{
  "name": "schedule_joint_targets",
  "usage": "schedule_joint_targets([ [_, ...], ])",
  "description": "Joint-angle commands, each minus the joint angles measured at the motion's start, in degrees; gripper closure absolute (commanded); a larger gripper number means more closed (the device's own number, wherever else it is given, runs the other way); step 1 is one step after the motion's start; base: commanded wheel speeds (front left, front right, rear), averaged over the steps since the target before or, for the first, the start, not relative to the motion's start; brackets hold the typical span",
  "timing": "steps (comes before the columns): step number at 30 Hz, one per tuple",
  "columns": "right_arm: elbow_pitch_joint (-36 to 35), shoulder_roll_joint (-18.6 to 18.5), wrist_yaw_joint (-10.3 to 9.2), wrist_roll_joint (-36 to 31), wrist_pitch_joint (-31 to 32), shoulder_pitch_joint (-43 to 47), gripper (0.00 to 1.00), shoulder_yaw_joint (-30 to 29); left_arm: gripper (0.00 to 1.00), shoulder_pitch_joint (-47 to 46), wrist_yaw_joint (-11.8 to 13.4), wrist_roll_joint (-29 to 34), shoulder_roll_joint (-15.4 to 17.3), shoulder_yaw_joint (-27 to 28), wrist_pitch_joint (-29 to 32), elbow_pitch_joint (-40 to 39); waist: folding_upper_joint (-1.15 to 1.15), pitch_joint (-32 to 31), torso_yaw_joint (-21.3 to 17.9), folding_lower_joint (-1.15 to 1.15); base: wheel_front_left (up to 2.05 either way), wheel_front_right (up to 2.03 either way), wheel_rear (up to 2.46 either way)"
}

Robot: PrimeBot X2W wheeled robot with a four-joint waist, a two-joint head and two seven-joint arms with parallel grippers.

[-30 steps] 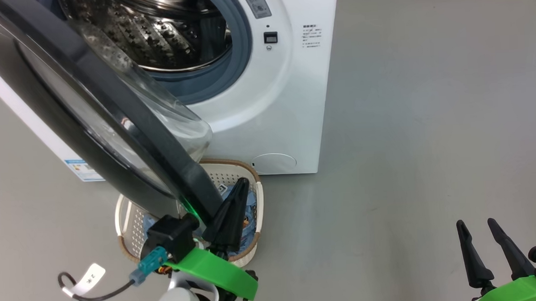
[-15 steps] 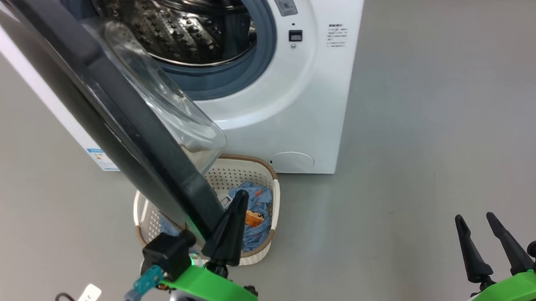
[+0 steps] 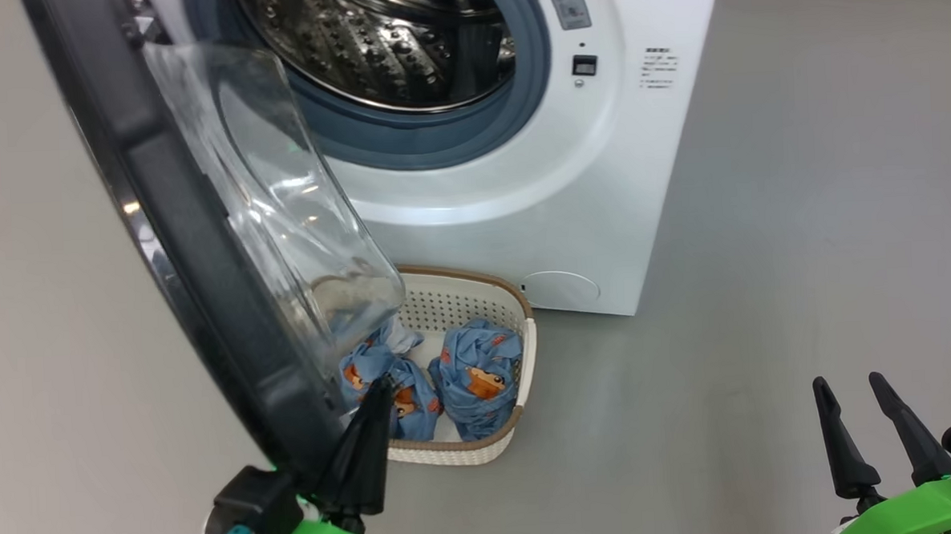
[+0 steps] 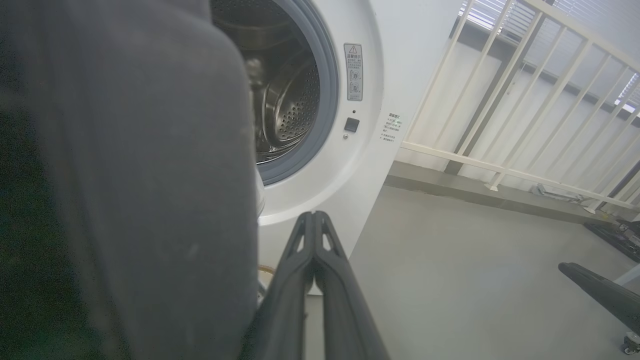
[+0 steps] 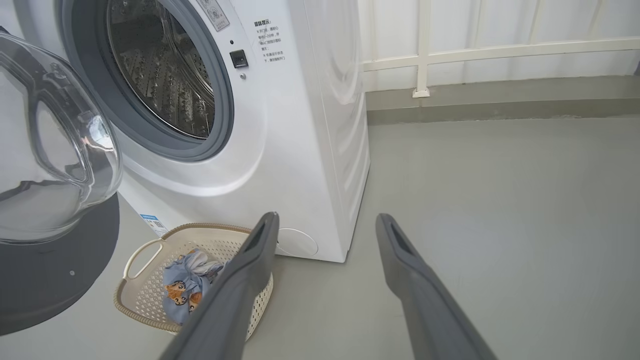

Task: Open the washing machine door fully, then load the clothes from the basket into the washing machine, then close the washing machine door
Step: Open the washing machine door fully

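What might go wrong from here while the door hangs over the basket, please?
1. The shut left gripper sits at the black rim of the washing machine door without gripping it; it could slide off, leaving the door partly open.
2. The door's glass bowl overhangs the basket, covering part of the clothes; a reaching gripper might strike the glass.

Left jaws closed, long dark fingers (image 4: 295,300) pressed together, nothing between. Right jaws wide apart, nothing between their dark fingers (image 5: 240,285).
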Motion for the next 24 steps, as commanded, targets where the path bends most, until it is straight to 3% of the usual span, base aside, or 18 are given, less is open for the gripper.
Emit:
schedule_joint_targets([
  [1,-1.7,-1.1,0.16,-0.6,-0.7,-0.5,0.00,1.1,1.00,-0.3,1.4,0.9,1.9,4.0,-0.4,-2.2,0.00,0.1,1.0,0.00,0.00,0.00,0.00],
  [24,-1.8,-2.1,0.16,-0.7,-0.7,-0.7,0.00,1.5,1.00,7.8,10.2,1.7,5.1,13.3,0.3,-12.6,0.00,1.1,6.1,0.00,0.00,0.00,0.00],
])
